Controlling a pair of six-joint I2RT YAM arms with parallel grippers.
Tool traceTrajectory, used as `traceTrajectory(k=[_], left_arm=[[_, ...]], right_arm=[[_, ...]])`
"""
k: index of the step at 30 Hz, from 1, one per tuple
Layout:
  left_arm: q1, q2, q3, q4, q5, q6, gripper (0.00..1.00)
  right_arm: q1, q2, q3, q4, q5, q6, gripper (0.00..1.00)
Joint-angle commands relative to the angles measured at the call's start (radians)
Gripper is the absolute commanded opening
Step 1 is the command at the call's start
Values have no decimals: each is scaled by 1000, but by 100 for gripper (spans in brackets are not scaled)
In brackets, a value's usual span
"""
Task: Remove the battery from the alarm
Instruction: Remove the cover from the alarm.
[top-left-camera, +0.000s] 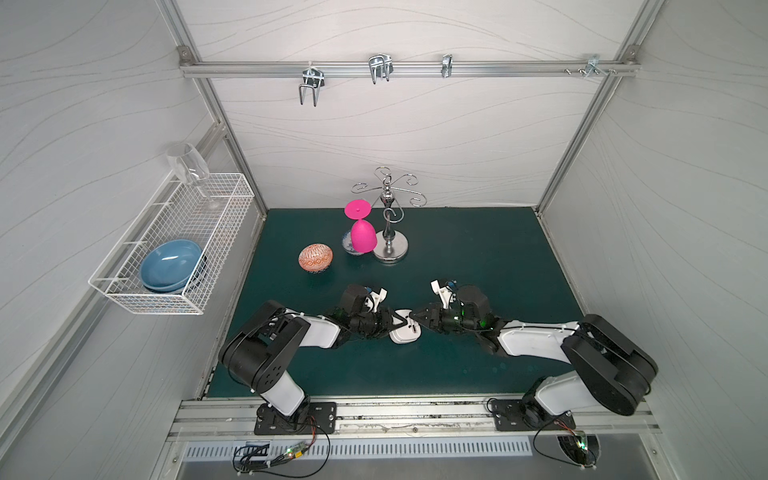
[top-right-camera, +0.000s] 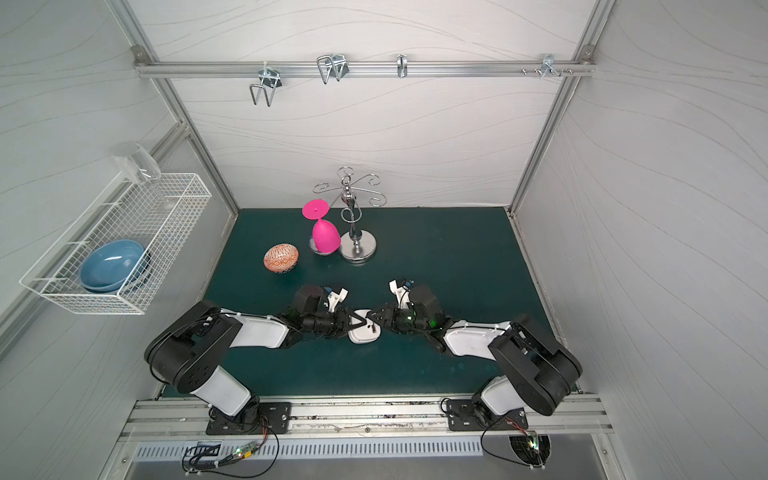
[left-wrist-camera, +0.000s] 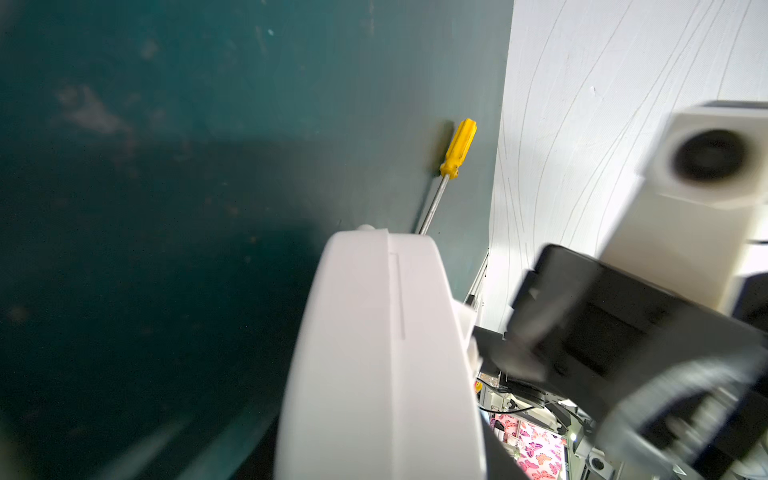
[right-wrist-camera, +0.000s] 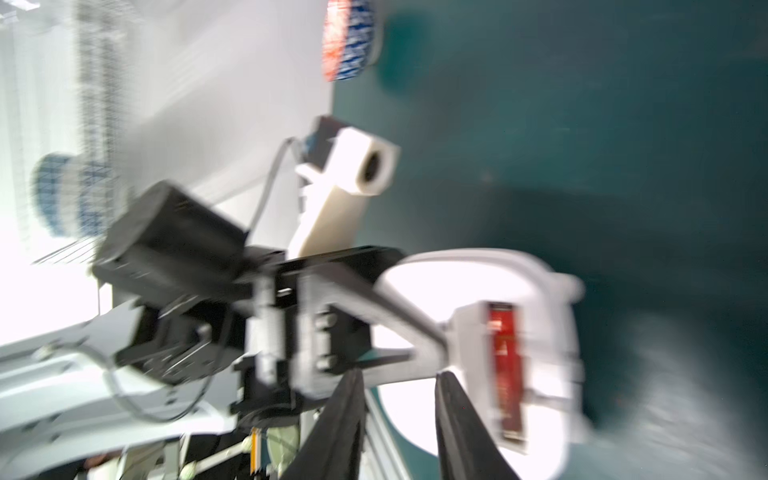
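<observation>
The alarm (top-left-camera: 405, 334) (top-right-camera: 365, 334) is a small white rounded case, held off the green mat between the two arms. My left gripper (top-left-camera: 399, 321) is shut on it; its black fingers (right-wrist-camera: 415, 332) clamp the case's edge. The left wrist view shows the alarm's white rim (left-wrist-camera: 382, 353) filling the space at the jaws. The red battery (right-wrist-camera: 505, 370) lies in the open compartment in the alarm's back. My right gripper (right-wrist-camera: 399, 376) (top-left-camera: 413, 318) stands open close to that back, its black fingers (right-wrist-camera: 453, 415) apart and holding nothing, one tip close beside the compartment.
A yellow-handled screwdriver (left-wrist-camera: 457, 149) lies on the mat by the wall. Behind the arms stand a patterned orange bowl (top-left-camera: 315, 258), an upturned pink goblet (top-left-camera: 362, 235) and a chrome stand (top-left-camera: 390, 245). A wire basket (top-left-camera: 199, 307) on the left wall holds blue bowls (top-left-camera: 170, 266) and a glass (top-left-camera: 187, 164).
</observation>
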Motion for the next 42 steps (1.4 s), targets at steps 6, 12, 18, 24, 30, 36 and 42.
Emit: traceTrajectory(k=[6, 12, 18, 24, 30, 36, 42], left_arm=[[-2, 14, 19, -81, -75, 53, 40], [4, 2, 40, -141, -84, 73, 38], [0, -146, 151, -532, -266, 259, 28], [-97, -252, 327, -890, -638, 436, 24], [-274, -101, 588, -1156, -1004, 514, 22], [-365, 36, 719, -1305, -1172, 517, 21], [-331, -83, 634, -1223, -1027, 500, 24]], right_arm=[[-32, -145, 6, -343, 97, -177, 40], [-42, -259, 56, -641, 194, -366, 49], [-50, -334, 92, -860, 347, -456, 50], [-108, -403, 92, -971, 399, -487, 49], [-135, -421, 81, -995, 408, -485, 49], [-153, -425, 80, -1001, 399, -489, 49], [-182, -435, 66, -973, 333, -491, 49]])
